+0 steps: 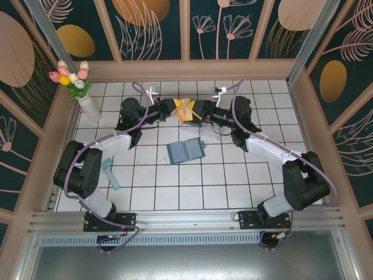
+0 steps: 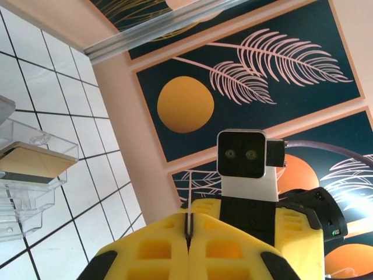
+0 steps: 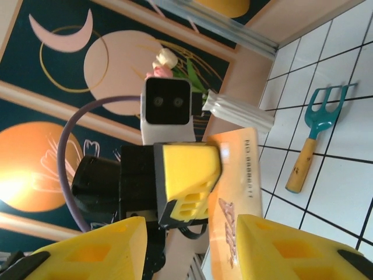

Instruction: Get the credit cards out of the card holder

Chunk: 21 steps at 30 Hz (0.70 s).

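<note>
Clamping gold credit card (image 3: 236, 186) edge-on, left fingers (image 2: 151, 251) clenched; right fingers (image 3: 291, 248) released, card lengthwise between.

Surface: white tiled table (image 1: 233, 175) with dark grout lines.
Centre: dark-teal bifold card holder (image 1: 186, 150), lying open, blue-grey inner faces up.
Far left corner: clear ribbed vase of tulips (image 1: 89, 107), upright.
Left side: teal-headed wooden-handled garden fork (image 1: 111, 174), lying flat.
Far middle: clear plastic compartment box (image 2: 23, 198).
</note>
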{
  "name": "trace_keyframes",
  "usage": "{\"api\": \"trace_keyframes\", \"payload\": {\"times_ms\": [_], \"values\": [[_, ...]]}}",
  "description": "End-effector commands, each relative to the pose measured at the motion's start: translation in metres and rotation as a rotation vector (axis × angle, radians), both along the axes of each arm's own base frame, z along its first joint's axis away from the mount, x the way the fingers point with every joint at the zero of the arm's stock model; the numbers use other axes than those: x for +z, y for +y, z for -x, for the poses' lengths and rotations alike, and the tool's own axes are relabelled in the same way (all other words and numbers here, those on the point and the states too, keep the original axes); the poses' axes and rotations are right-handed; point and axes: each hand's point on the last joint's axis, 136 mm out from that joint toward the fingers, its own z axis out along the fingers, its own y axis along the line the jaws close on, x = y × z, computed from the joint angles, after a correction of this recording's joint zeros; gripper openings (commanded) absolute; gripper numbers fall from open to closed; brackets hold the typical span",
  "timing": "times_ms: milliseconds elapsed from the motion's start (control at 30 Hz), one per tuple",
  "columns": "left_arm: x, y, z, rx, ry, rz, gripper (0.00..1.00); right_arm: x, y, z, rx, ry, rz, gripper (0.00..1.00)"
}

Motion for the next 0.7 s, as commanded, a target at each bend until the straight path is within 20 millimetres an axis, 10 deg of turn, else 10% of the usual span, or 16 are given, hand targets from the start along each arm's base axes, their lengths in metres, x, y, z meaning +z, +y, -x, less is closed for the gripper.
{"api": "trace_keyframes", "payload": {"times_ms": [0,333,667], "values": [[0.024,0.001,0.001,0.020,-0.064,0.021,0.00,-0.001,-0.003,-0.011,-0.060,-0.005,-0.015,0.48],[0.019,0.001,0.001,0.024,-0.059,0.007,0.00,-0.009,0.009,-0.018,-0.020,0.004,0.022,0.47],[0.015,-0.001,0.000,0.011,-0.046,-0.006,0.00,-0.004,0.028,-0.014,0.065,-0.025,-0.021,0.12]]}}
